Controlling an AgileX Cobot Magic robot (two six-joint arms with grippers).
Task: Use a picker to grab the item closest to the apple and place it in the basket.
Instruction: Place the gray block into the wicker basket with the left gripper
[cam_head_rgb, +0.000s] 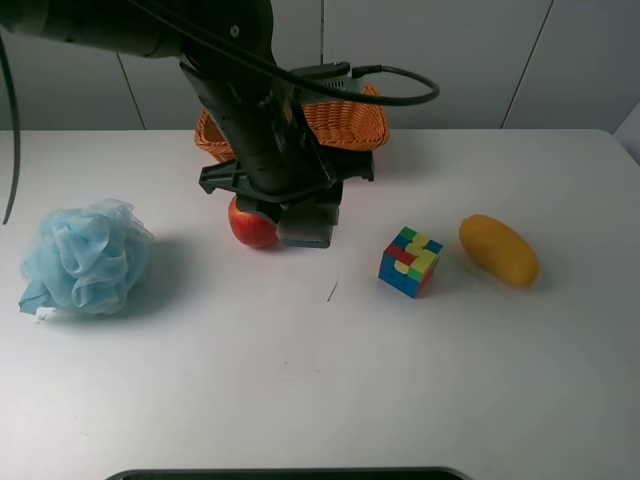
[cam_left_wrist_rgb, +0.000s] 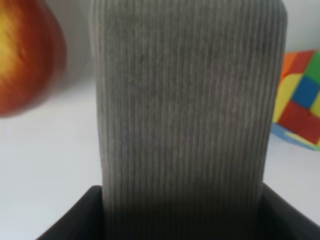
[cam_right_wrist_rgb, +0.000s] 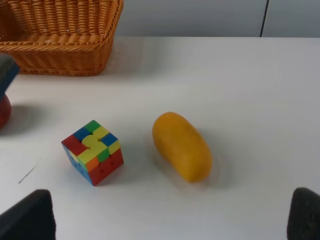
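Note:
A red apple (cam_head_rgb: 250, 225) lies on the white table in front of the basket (cam_head_rgb: 352, 122). A grey ribbed block (cam_head_rgb: 304, 233) is held in my left gripper above the table, near the apple, on its right. My left gripper (cam_head_rgb: 303, 212) is directly over the block, with its dark fingers (cam_left_wrist_rgb: 80, 215) pressed against the block's sides. The block (cam_left_wrist_rgb: 185, 100) fills the left wrist view, with the apple (cam_left_wrist_rgb: 25, 55) next to it. My right gripper (cam_right_wrist_rgb: 170, 220) is open and empty, and out of the exterior high view.
A coloured puzzle cube (cam_head_rgb: 410, 261) and a yellow mango (cam_head_rgb: 498, 250) lie to the right of the block. A blue bath pouf (cam_head_rgb: 88, 257) lies at the left. The orange wicker basket (cam_right_wrist_rgb: 60, 45) stands at the back, partly behind my left arm.

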